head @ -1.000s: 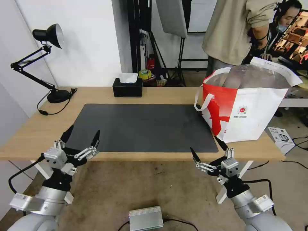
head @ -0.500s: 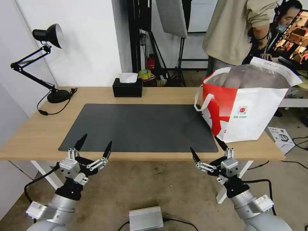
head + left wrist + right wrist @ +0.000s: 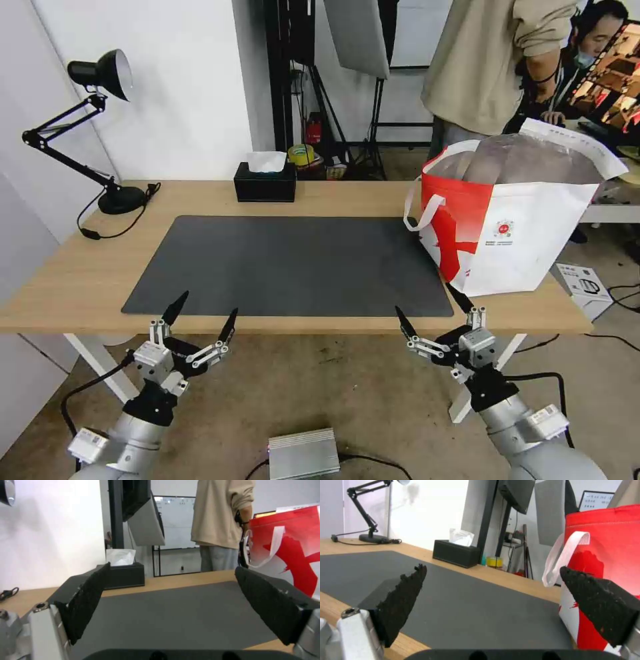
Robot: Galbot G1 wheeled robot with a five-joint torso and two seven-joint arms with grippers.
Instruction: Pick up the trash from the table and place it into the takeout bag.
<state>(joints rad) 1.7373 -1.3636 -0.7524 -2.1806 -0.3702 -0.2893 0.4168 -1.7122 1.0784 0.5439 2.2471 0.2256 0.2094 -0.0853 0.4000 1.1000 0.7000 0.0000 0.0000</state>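
A: Which step is this?
B: Judging by the bare mat (image 3: pixel 293 263), the trash looks already bagged; the takeout bag (image 3: pixel 513 233) stands at the tabletop's (image 3: pixel 80 280) right end.
A: And the claws?
B: Left claw (image 3: pixel 202 315) and right claw (image 3: pixel 433 312) hang released below the near edge. Lamp (image 3: pixel 100 73) and tissue box (image 3: pixel 265 181) sit far back, obstructing nothing.

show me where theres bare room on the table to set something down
The mat is bare from the tissue box down to the near edge. Bare wood lies between the lamp base and the mat. It is crowded only at the right end, where the bag overlaps the mat's corner.
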